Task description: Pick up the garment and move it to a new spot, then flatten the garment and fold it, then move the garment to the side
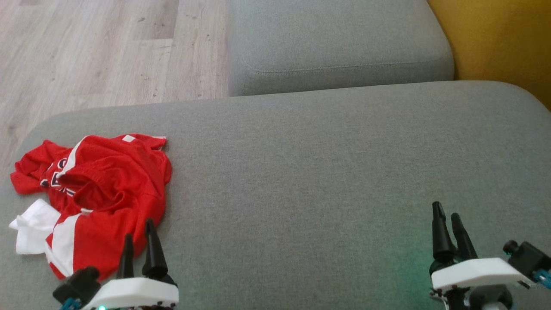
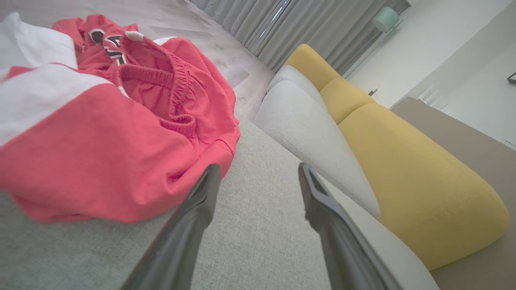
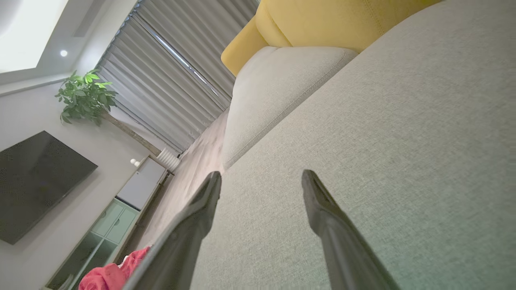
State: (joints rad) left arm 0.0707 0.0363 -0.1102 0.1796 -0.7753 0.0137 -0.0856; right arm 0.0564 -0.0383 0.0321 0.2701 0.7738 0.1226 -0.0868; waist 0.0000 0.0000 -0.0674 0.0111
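A crumpled red garment [image 1: 103, 189] with white stripes and dark lettering lies bunched at the left end of the grey sofa seat [image 1: 323, 172]. Up close, the garment [image 2: 105, 133] shows an elastic waistband in the left wrist view. My left gripper [image 1: 138, 228] stands open at the garment's near right edge, its fingers over the cloth's border with nothing between them. In the left wrist view the left gripper [image 2: 258, 171] frames bare cushion just right of the cloth. My right gripper [image 1: 447, 211] hovers open over bare cushion at the far right. A corner of the garment [image 3: 111, 274] peeks in beside the right gripper [image 3: 262, 177].
A second grey cushion [image 1: 335, 43] sits behind the seat, with a yellow cushion [image 1: 495, 38] at the far right. Wooden floor [image 1: 94, 47] lies beyond the sofa's left end. The wide middle of the seat is bare fabric.
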